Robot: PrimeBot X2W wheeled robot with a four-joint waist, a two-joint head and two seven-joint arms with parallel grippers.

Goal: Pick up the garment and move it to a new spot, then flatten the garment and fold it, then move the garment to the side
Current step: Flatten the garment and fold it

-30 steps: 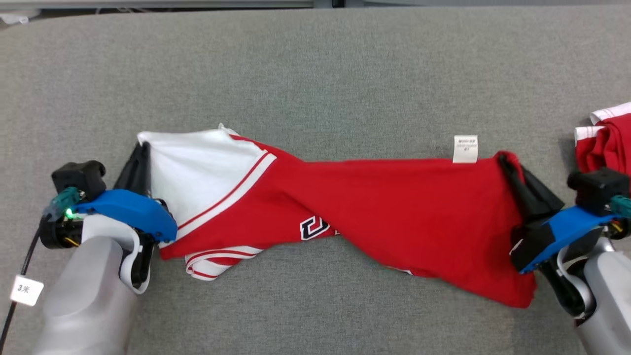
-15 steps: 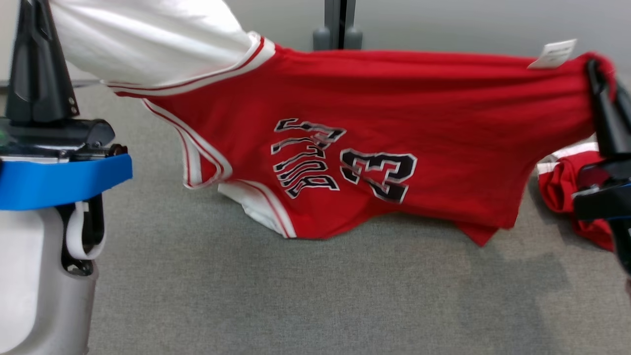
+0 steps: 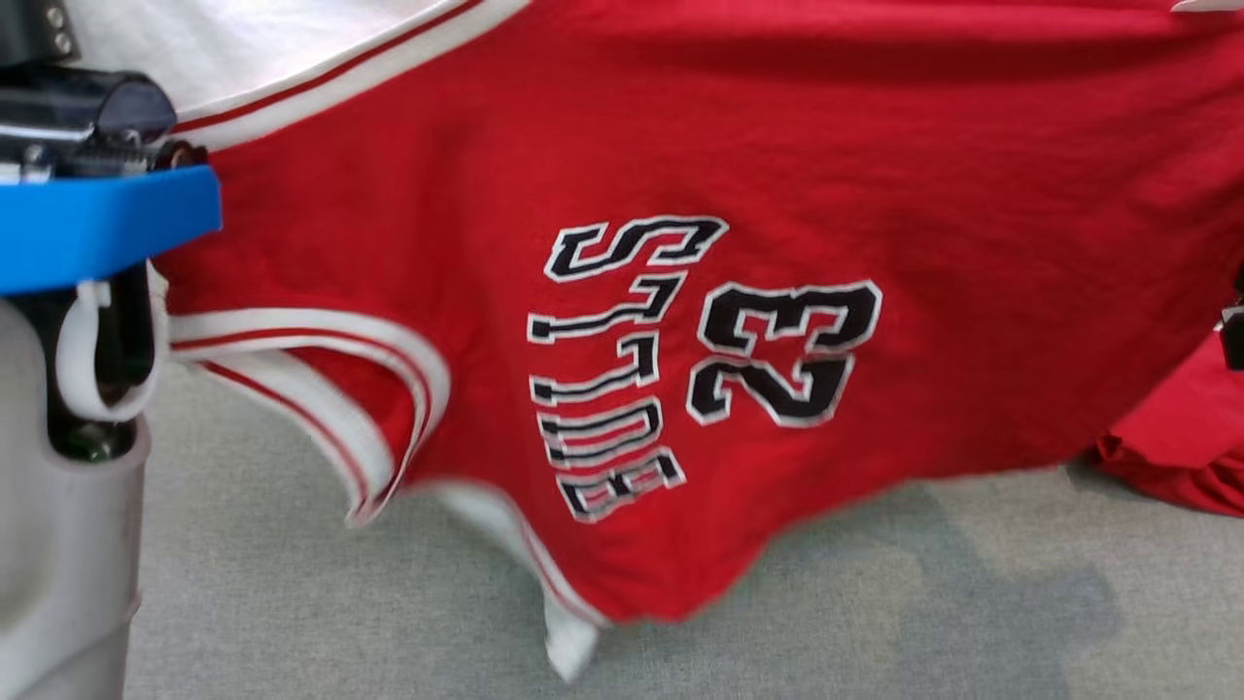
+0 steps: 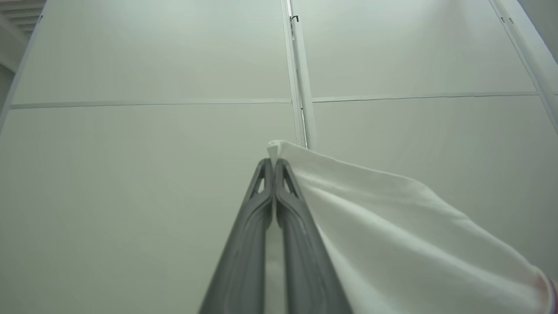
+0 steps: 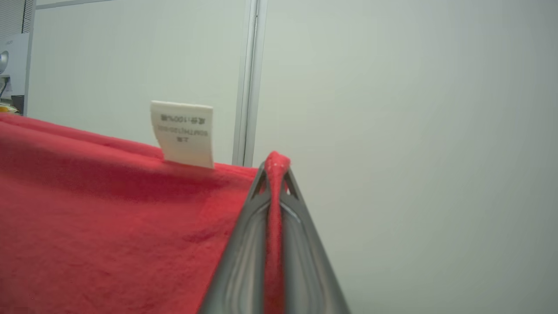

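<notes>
The left gripper (image 4: 273, 162) is clamped on a white corner of the jersey (image 4: 392, 226) and the right gripper (image 5: 274, 168) on its red edge near the care tag (image 5: 183, 133), which the wrist views catch up close, while the head view gets the sideways "23" print (image 3: 782, 352) hanging over the grey surface (image 3: 875, 603).

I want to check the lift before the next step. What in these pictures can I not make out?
1. Head view: upper hem of the garment, cut off by the top edge.
2. Head view: the table behind the garment, hidden by the hanging cloth.
3. Head view: second red cloth, cut by the right edge.
4. Right wrist view: print on the label, too small and blurred to read.
</notes>
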